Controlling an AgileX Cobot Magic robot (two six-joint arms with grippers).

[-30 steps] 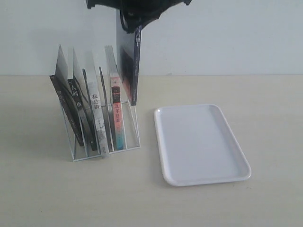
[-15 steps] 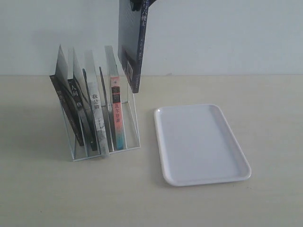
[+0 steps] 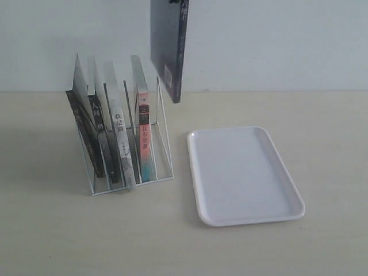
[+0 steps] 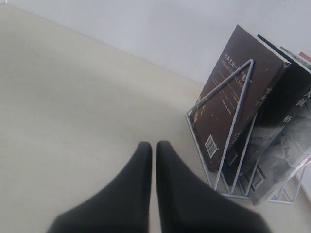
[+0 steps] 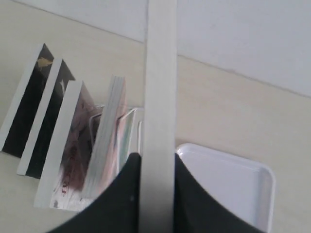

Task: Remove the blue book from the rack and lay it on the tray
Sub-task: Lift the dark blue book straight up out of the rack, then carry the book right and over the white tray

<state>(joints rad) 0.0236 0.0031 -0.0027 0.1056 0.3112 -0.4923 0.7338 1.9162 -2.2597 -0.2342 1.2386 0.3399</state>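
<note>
Exterior view: one blue book [image 3: 167,46] hangs upright in the air, above the rack [image 3: 164,132] and a little to its right, with its lowest corner clear of the rack's top wires. Its upper edge runs out of the picture, so the grip on it is not seen here.

The single wire rack stands on the worktop [image 3: 322,115] and holds four books [image 3: 118,138], all leaning the same way in separate slots. Counted from the rack's left end there are two dark-spined ones, one grey-white one and one with a red-pink and teal spine [image 3: 142,135]. The slot at the rack's right end is bare.

One white tray [image 3: 247,218] lies flat on the worktop to the right of the rack, near it but not touching, with nothing on it.

In the right wrist view, the right hand [image 5: 156,158] has its two fingers clamped on the blue book [image 5: 161,73], one on each cover. The pale page edge runs up between them. Beyond it are the four racked books [image 5: 73,126], the rack wires [image 5: 131,114] and a corner of the tray [image 5: 262,170].

In the left wrist view, the left hand [image 4: 153,144] has its two fingers pressed together with nothing between them. It is over bare worktop just off the rack's [image 4: 233,121] left end, where a dark-covered book [image 4: 233,87] leans against the outer wire.
</note>
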